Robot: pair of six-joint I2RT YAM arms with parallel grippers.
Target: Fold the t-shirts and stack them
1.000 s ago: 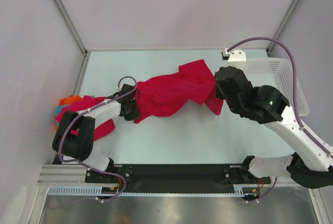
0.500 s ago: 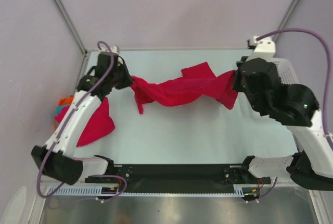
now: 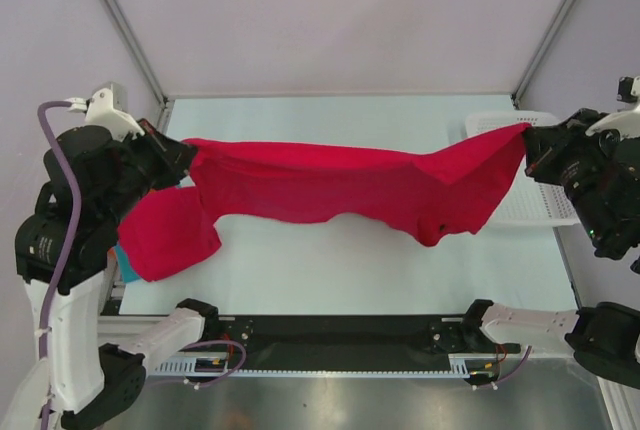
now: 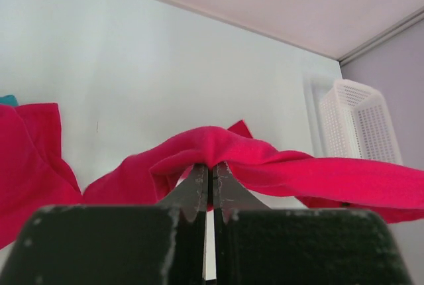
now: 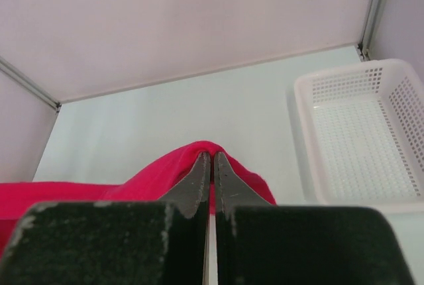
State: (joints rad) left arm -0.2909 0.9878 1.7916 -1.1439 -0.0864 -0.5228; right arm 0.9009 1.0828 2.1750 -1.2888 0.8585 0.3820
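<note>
A crimson-red t-shirt (image 3: 350, 182) hangs stretched in the air across the table between both grippers. My left gripper (image 3: 190, 153) is shut on its left end, raised at the far left; the cloth bunches over the tips (image 4: 211, 166). My right gripper (image 3: 527, 136) is shut on its right end, raised above the basket; the cloth folds over its tips (image 5: 212, 156). A second red shirt (image 3: 165, 235) lies on the table at the left, also in the left wrist view (image 4: 26, 159). A teal garment (image 3: 124, 265) peeks from under it. The orange garment is hidden.
A white plastic mesh basket (image 3: 545, 205) stands at the table's right edge, seen empty in the right wrist view (image 5: 358, 132). The pale table (image 3: 330, 260) is walled by frame posts and grey panels at left, back and right.
Both arms have risen and swung outwards, left to the far left, right over the basket. The bunched shirt has been pulled out into a long taut band above the table.
</note>
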